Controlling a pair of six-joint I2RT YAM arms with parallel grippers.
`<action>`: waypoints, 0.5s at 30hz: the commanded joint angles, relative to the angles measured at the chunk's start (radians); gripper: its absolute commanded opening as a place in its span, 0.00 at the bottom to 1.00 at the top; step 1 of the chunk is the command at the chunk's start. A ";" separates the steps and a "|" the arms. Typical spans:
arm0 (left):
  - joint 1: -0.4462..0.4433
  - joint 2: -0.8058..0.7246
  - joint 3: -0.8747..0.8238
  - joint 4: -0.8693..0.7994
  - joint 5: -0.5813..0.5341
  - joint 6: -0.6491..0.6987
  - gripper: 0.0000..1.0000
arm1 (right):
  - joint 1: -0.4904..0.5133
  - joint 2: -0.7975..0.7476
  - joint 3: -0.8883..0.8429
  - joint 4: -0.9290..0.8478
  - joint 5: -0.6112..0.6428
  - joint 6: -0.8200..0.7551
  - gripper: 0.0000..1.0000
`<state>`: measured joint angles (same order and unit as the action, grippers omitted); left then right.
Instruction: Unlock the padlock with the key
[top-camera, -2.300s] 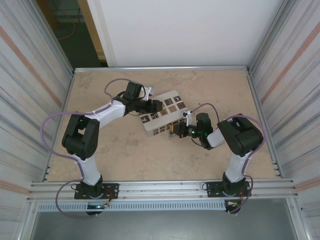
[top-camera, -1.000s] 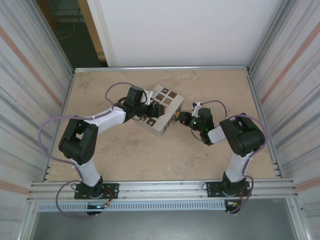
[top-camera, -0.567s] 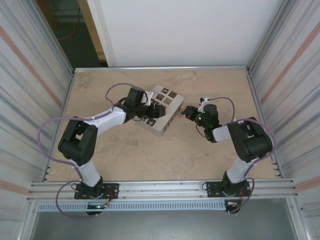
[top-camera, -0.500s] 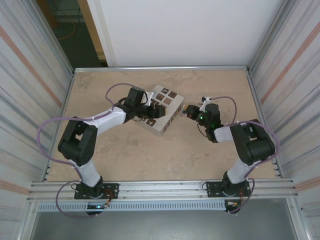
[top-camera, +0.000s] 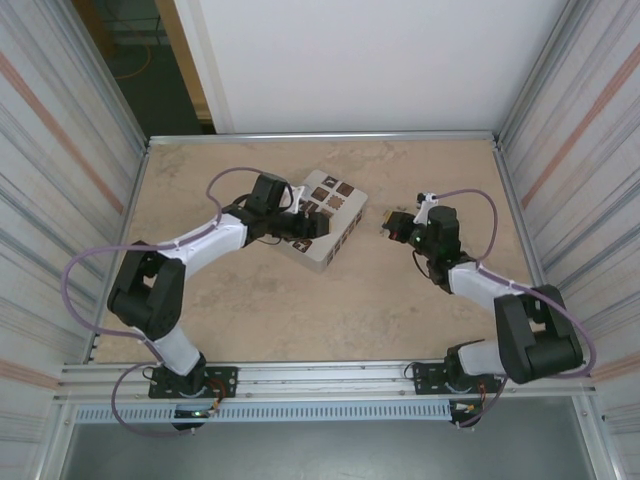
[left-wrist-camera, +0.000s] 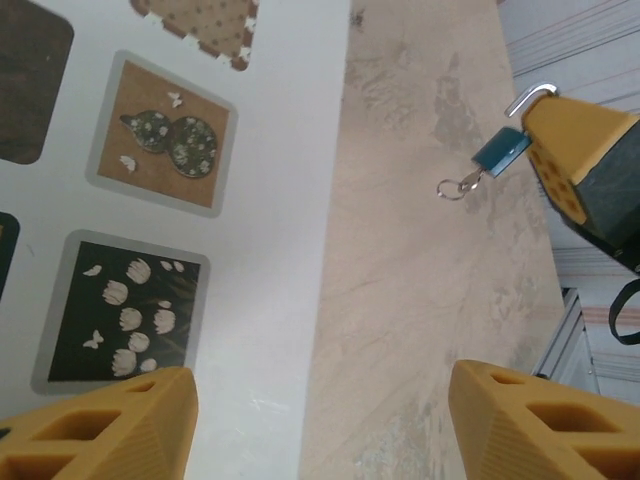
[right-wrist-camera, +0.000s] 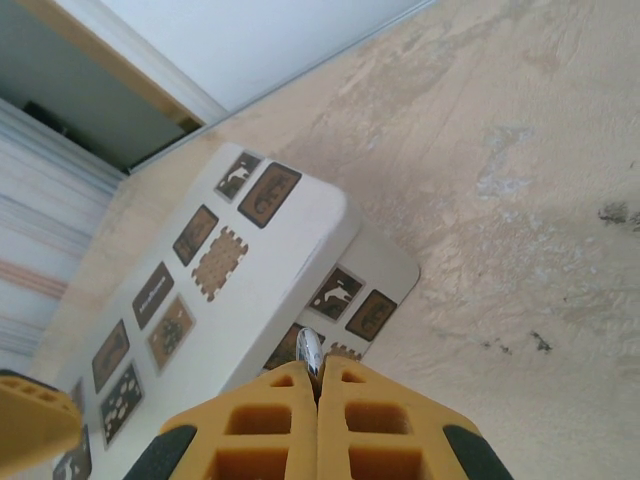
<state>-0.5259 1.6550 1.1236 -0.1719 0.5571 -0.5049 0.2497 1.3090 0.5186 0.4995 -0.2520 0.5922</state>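
Pulled right gripper (top-camera: 386, 223) rightward off box (top-camera: 340, 205) since a second ago; well apart from it now, a little right of mid-table (top-camera: 300, 310), nearer far edge than near. Clenched on padlock (left-wrist-camera: 499, 150), pinching silvery shackle (left-wrist-camera: 528, 96) between fingertips, with blue body poking out beyond them on box side and small ring (left-wrist-camera: 451, 187) dangling off its lower end. Spread left gripper (left-wrist-camera: 322, 400) wide, grasping nothing, with one finger over box's white top, other past box's edge over table, well short of padlock.

Blue padlock (left-wrist-camera: 499, 152) in the right fingers (left-wrist-camera: 575, 150), apart from white box (left-wrist-camera: 275, 210).
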 joint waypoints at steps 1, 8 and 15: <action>0.008 -0.085 0.008 -0.016 0.009 0.008 0.70 | -0.003 -0.077 0.035 -0.170 0.015 -0.114 0.00; 0.042 -0.204 -0.044 0.000 -0.004 0.022 0.79 | -0.003 -0.191 0.076 -0.397 -0.030 -0.209 0.00; 0.074 -0.334 -0.115 -0.018 -0.038 0.043 0.80 | -0.001 -0.274 0.145 -0.636 -0.085 -0.287 0.00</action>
<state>-0.4610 1.3842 1.0378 -0.1783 0.5404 -0.4938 0.2481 1.0805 0.6090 0.0132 -0.2951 0.3744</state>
